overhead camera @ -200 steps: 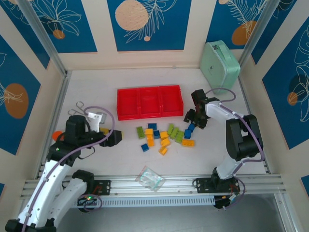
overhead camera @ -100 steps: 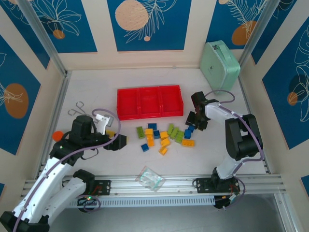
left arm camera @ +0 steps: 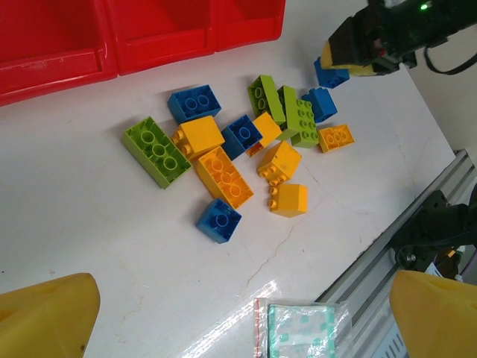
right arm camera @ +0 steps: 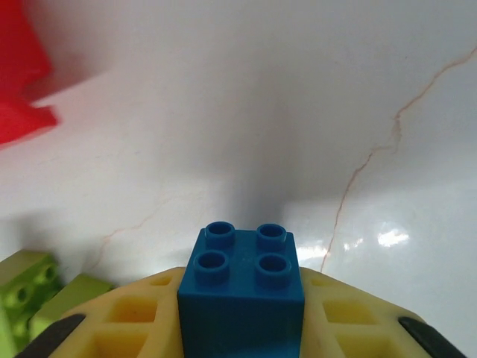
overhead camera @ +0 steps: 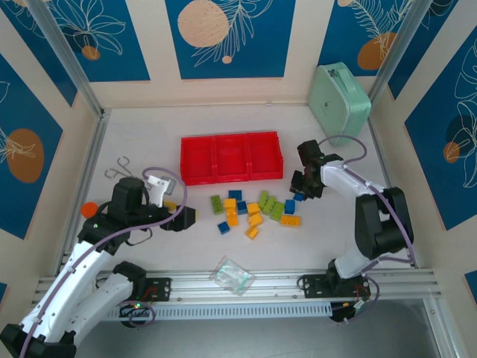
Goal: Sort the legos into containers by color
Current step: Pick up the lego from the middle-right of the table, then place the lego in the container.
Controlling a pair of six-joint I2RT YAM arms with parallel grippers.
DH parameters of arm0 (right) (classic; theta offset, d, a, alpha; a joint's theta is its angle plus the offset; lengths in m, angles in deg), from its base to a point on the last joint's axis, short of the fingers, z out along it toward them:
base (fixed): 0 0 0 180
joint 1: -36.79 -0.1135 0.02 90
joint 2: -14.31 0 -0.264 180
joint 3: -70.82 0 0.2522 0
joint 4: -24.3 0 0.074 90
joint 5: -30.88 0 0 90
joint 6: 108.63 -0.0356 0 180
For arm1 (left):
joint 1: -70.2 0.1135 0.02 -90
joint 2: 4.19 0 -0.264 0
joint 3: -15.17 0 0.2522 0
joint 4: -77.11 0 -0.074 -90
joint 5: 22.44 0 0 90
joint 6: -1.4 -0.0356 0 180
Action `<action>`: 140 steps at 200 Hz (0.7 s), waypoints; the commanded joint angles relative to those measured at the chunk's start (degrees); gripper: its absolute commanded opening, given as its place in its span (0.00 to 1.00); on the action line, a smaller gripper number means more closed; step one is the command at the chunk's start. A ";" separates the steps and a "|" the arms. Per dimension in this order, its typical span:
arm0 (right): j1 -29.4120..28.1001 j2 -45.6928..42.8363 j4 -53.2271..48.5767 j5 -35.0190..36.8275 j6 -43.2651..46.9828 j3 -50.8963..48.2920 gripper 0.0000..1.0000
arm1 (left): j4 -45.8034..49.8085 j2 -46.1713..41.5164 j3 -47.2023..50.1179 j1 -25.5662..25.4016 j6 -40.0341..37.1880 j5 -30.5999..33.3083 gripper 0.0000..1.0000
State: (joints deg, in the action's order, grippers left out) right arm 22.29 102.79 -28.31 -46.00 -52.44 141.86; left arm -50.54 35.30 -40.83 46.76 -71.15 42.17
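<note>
Legos (left arm camera: 223, 177) dot white (hairline-cracked) table (overhead camera: 164, 127) between blue-patterned walls (overhead camera: 223, 63).

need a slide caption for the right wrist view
Right hand grips a blue brick between its yellow pads; white table and a red bin corner beyond.

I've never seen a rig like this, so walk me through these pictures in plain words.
Two robot arms are bolted to the near edge of a table. One picture looks down from above; the other two come from a camera on each wrist. On the table lie a scatter of green, orange and blue legos, three joined red bins that look empty, a clear bag and a mint case. The left hand hangs open, holding nothing. The right hand is closed on one blue brick beside the pile.
</note>
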 commanded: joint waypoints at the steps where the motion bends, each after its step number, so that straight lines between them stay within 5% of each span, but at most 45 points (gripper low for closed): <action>1: -0.93 -6.17 -2.70 -1.07 2.33 3.84 0.28 | 0.79 -0.32 0.05 -0.46 -1.46 0.61 0.99; 41: -1.79 -8.34 0.41 -5.05 6.90 13.84 0.26 | 0.78 -0.43 -0.04 -0.44 -1.46 0.97 0.99; 140: -4.48 20.99 1.62 -9.93 14.73 39.49 0.25 | 1.14 -0.44 -0.21 -0.49 -1.53 0.60 0.99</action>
State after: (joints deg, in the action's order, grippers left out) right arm 17.81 119.27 -25.06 -53.58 -39.74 177.55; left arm -50.54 35.26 -40.83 46.71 -71.15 43.22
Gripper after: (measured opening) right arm 0.320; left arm 0.994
